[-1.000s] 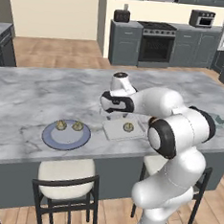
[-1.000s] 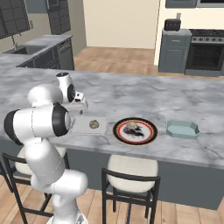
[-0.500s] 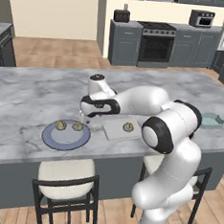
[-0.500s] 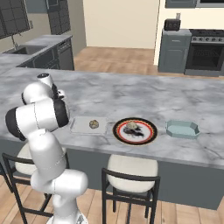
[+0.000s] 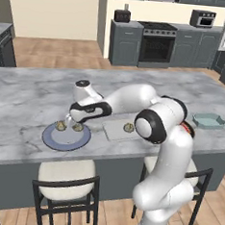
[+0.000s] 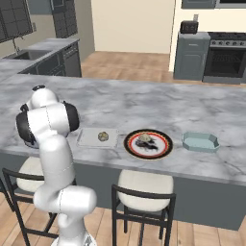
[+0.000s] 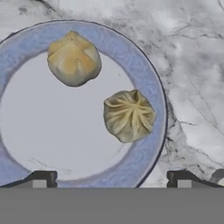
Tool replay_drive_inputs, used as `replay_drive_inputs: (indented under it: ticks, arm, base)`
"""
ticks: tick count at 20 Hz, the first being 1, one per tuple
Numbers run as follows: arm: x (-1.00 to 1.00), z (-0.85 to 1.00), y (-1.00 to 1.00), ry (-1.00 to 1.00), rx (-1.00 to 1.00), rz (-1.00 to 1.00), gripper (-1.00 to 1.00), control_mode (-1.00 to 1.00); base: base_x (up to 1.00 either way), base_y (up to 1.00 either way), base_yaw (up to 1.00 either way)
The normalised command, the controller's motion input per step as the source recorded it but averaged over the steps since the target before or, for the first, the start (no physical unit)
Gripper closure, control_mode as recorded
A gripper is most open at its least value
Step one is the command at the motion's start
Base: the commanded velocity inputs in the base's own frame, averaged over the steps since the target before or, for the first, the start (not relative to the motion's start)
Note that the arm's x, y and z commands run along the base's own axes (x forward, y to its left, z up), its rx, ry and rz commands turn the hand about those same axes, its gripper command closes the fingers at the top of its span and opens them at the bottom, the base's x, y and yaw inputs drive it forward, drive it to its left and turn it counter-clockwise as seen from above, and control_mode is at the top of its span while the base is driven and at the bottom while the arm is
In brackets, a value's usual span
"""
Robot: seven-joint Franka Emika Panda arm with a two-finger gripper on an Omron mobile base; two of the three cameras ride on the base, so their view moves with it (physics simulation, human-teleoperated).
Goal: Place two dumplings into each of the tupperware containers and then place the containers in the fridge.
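— Is the pincer [image 7: 111,178] gripping anything?
— No, spread wide and empty; two dumplings [image 7: 129,115] [image 7: 73,58] sit on the blue plate [image 7: 148,78] just beneath it, neither between its tips.

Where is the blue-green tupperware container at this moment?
The blue-green tupperware container sits on the marble counter, to the right of the red-rimmed plate in the right base view.

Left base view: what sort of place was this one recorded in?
A rendered home kitchen, by the look of it. A long grey marble island counter has stools tucked under it, a black oven sits in grey cabinets along the back wall, and a blue-grey plate holds dumplings.
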Motion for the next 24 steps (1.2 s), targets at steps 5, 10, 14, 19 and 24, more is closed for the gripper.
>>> replay_drive_inputs:
  ticks: [5,10,14,19,24]
  arm:
    - [0.30,-0.40,0.05,0.00,0.00,-0.09,-1.00,-1.00]
    - [0.35,-0.33,0.00,0.00,0.00,-0.08,-1.00,-1.00]
    - [0.27,-0.14,0.06,0.00,0.00,-0.06,-1.00,-1.00]
    - [0.02,-0.31,0.00,0.00,0.00,-0.08,-1.00,-1.00]
    - [0.00,-0.32,0.00,0.00,-0.01,-0.09,1.00,-1.00]
  base:
    - [0.00,0.00,0.00]
    - [0.00,0.00,0.00]
    - [0.00,0.00,0.00]
    - [0.00,0.00,0.00]
    - [0.00,0.00,0.00]
